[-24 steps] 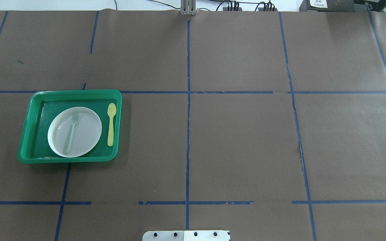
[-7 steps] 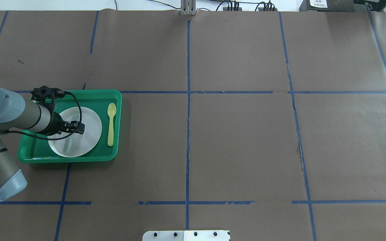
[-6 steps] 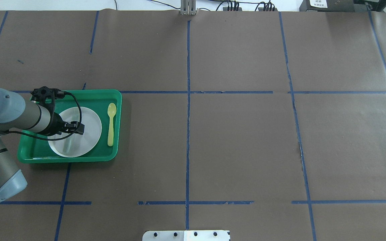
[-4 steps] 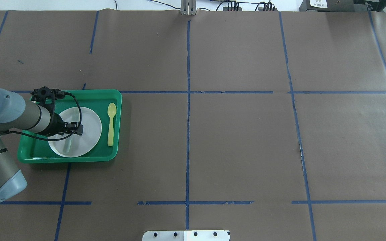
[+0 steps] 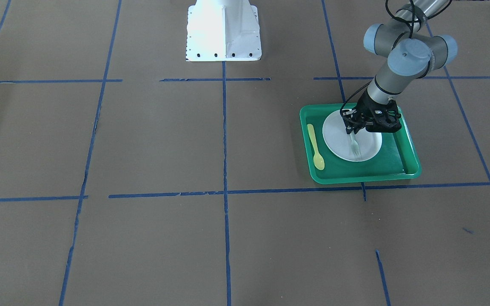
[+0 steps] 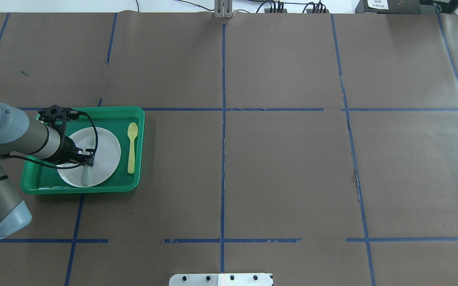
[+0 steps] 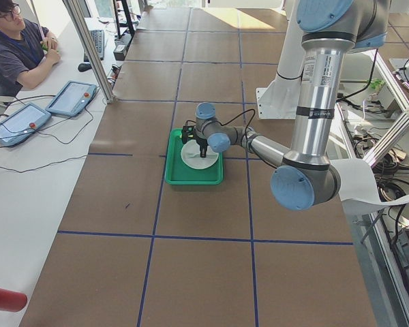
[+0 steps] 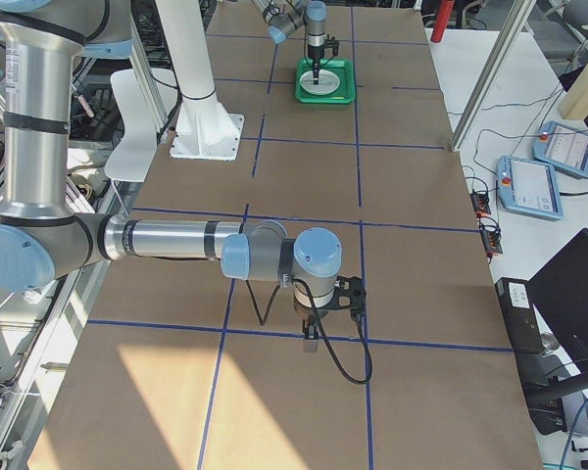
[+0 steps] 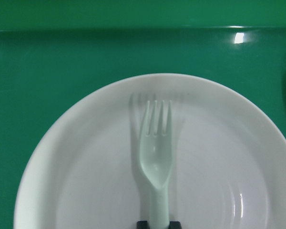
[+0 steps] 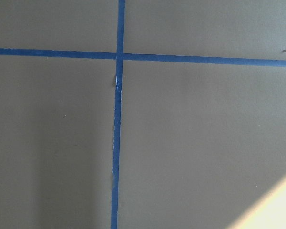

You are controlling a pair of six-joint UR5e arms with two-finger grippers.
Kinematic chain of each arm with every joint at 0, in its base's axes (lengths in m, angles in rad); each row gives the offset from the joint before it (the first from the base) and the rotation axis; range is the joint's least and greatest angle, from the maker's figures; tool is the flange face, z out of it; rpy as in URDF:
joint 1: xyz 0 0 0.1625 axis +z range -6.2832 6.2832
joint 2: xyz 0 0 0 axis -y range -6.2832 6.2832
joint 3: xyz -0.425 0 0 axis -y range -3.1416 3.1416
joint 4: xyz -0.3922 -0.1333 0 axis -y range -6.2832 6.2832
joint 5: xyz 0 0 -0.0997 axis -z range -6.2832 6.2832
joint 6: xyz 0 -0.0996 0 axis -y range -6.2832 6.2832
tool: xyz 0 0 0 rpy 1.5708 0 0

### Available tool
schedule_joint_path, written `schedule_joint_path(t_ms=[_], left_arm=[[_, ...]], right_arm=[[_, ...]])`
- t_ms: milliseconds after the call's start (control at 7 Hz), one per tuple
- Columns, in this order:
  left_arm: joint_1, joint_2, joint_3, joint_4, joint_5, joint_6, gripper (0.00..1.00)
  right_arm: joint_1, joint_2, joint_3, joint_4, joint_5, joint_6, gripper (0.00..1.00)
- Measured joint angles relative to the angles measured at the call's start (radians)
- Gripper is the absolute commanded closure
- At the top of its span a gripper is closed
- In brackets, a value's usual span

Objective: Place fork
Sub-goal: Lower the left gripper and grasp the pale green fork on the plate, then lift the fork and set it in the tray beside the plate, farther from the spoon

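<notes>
The pale whitish fork (image 6: 90,140) lies on the white plate (image 6: 107,151) inside the green tray (image 6: 113,113), tines pointing to the far side. My left gripper (image 6: 90,159) stands over the plate's middle, its fingers closed on the fork's handle. In the left wrist view the fork (image 9: 156,157) runs up from between the two fingertips (image 9: 142,223), which press against its handle. In the front view the fork (image 5: 355,146) sticks out below the left gripper (image 5: 352,131). My right gripper (image 8: 312,338) hangs over bare table far from the tray; I cannot tell if it is open or shut.
A yellow spoon (image 6: 132,149) lies in the tray to the right of the plate. The tray's raised rim (image 5: 398,161) surrounds the plate. The robot's white base plate (image 6: 221,279) sits at the table's near edge. Blue tape lines cross the brown table.
My left arm came in over the tray and its gripper went down onto the plate. The fork's handle has swung from slanted to nearly straight, now between the fingers.
</notes>
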Motion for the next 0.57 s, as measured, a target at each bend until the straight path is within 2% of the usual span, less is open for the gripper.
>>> schedule_joint_path(t_ms=[143, 571], left_arm=[[-0.017, 0.003, -0.006, 0.000, -0.010, 0.001, 1.00], [-0.162, 0.022, -0.033, -0.003, -0.107, 0.031, 1.00]], right_arm=[[0.000, 0.000, 0.000, 0.000, 0.000, 0.000, 0.00], [0.000, 0.000, 0.000, 0.000, 0.000, 0.000, 0.00]])
